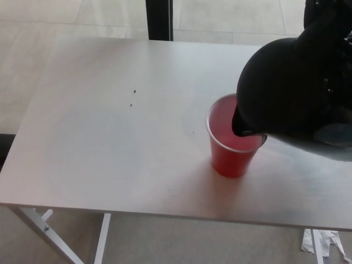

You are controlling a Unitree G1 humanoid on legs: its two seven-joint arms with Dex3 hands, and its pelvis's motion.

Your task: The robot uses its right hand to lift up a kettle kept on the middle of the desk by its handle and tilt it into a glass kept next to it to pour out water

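A black kettle (291, 93) hangs in the air at the right of the head view, tipped steeply to the left. Its spout (240, 125) reaches down over the open mouth of a red plastic cup (232, 144) that stands upright on the white desk (110, 137). My right hand (329, 22) shows as a dark shape at the top right corner, above the kettle where its handle lies, and it holds the kettle up. The handle itself and the fingers are hard to make out. My left hand does not show.
Two small dark specks (132, 98) lie on the desk left of the middle. A black post (159, 19) stands behind the desk's far edge. White desk legs (49, 234) and crumpled paper (324, 242) on the floor show below the front edge.
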